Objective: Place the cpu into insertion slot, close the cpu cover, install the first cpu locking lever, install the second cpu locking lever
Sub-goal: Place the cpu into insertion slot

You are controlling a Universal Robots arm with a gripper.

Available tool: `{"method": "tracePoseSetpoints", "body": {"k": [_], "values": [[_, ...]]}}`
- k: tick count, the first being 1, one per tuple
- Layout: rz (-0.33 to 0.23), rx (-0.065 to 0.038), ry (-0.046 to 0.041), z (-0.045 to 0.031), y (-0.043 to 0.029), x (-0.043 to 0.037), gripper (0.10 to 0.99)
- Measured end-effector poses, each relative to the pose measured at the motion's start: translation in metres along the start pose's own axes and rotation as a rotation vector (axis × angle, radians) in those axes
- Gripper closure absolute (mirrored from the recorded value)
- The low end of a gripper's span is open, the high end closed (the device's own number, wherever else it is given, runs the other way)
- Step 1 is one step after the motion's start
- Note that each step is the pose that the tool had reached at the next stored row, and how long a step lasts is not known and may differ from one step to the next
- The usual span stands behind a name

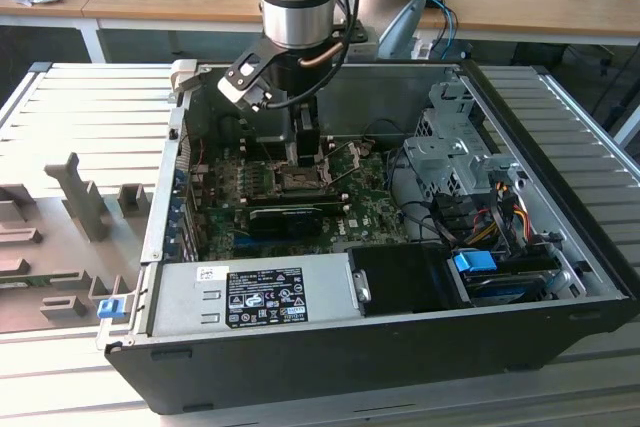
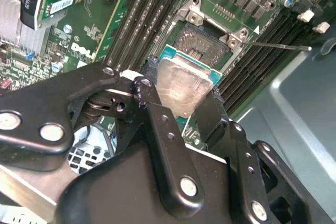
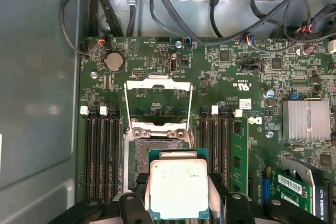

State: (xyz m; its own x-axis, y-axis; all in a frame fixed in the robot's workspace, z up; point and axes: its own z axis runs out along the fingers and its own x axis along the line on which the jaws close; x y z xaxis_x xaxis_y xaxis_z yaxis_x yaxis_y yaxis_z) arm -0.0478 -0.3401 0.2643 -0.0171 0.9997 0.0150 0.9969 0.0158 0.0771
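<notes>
- The cpu [image 3: 177, 187] is what you see in the first wrist view clamped in the gripper [image 3: 178, 203]. Black fingers [image 3: 137, 190] press on two opposite edges, and the dull silver top faces the camera.
- In that same view the chip hangs over one edge of the insertion slot [image 3: 137, 153] and covers only part of it. You cannot tell whether it touches the slot.
- The cpu cover [image 3: 157, 83] is swung open and stands raised above the green motherboard [image 3: 252, 77] on the far side of the slot from the chip. Dark memory slots [image 3: 100, 150] run along both sides of the slot, and a finned heatsink [image 3: 306, 120] sits well apart.
- In the second wrist view the chip sits tilted between the two fingers, with its green border showing beyond the metal lid. The open slot lies just past it, and a thin locking lever [image 2: 283, 47] stands free of the slot, out over the memory slots.
- In the exterior view the gripper [image 1: 303, 152] reaches down inside the open computer case [image 1: 400, 342], right above the slot.
- From the slot, the cover stands raised at about 2 o'clock, the graphics card [image 1: 285, 219] lies at 6 o'clock, and the power supply [image 1: 265, 295] is further out on the same line.
- The drive cage [image 1: 450, 142] is at 3 o'clock, and the case rests on a slatted worktop [image 1: 80, 107].
</notes>
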Motion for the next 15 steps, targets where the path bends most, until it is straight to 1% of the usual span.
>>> {"method": "tracePoseSetpoints", "body": {"k": [11, 15], "values": [[0.001, 0.0, 0.0, 0.0043, -0.0006, -0.0001, 0.553], [0.001, 0.0, 0.0001, 0.0078, -0.0008, 0.0001, 0.553]]}}
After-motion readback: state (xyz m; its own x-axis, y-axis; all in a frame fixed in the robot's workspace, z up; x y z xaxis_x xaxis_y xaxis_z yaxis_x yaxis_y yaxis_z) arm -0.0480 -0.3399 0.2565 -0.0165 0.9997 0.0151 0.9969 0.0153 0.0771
